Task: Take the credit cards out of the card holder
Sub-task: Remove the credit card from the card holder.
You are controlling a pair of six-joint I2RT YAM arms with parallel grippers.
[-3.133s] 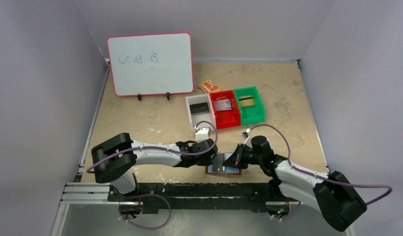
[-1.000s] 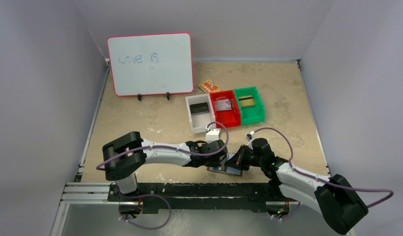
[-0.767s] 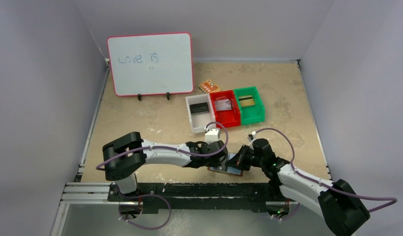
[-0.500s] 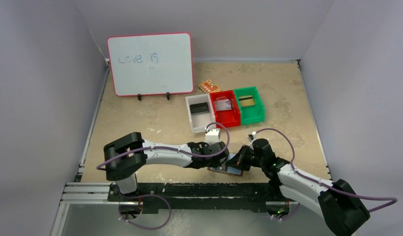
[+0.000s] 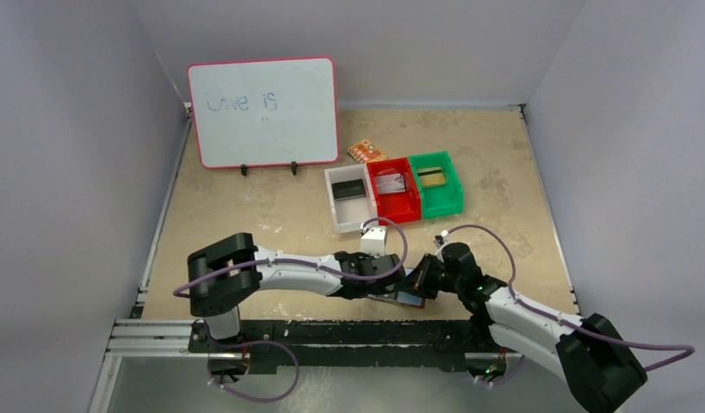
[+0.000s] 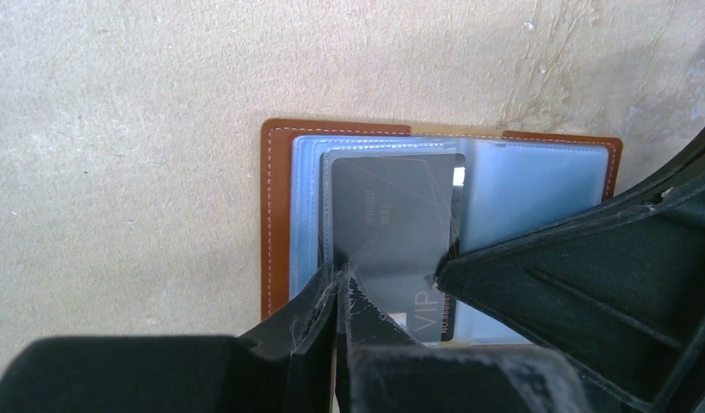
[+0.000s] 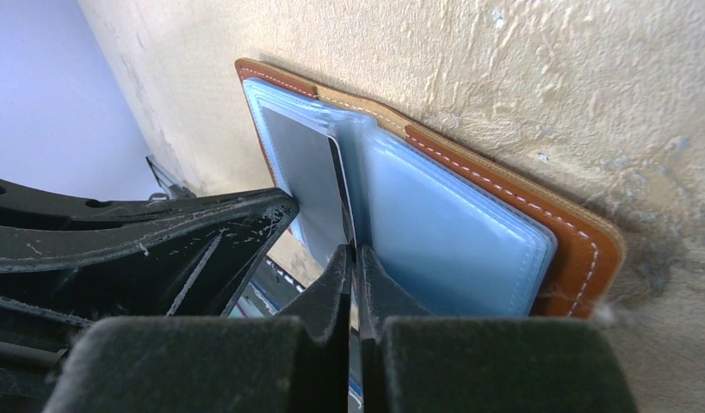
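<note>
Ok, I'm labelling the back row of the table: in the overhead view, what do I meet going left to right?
whiteboard → white bin → red bin → green bin

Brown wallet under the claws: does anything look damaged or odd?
Slightly: the clear plastic pocket over the dark grey card in the open brown leather-look wallet is creased beside the shut left gripper. Nothing looks torn.

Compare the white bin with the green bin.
Colour: the white bin is white, the green bin green. Place: the white bin ends the row on the left, the green bin on the right, the red bin between. Contents: the white bin holds a dark card, the green bin a gold-olive card. Both are open-topped, one card each.
</note>
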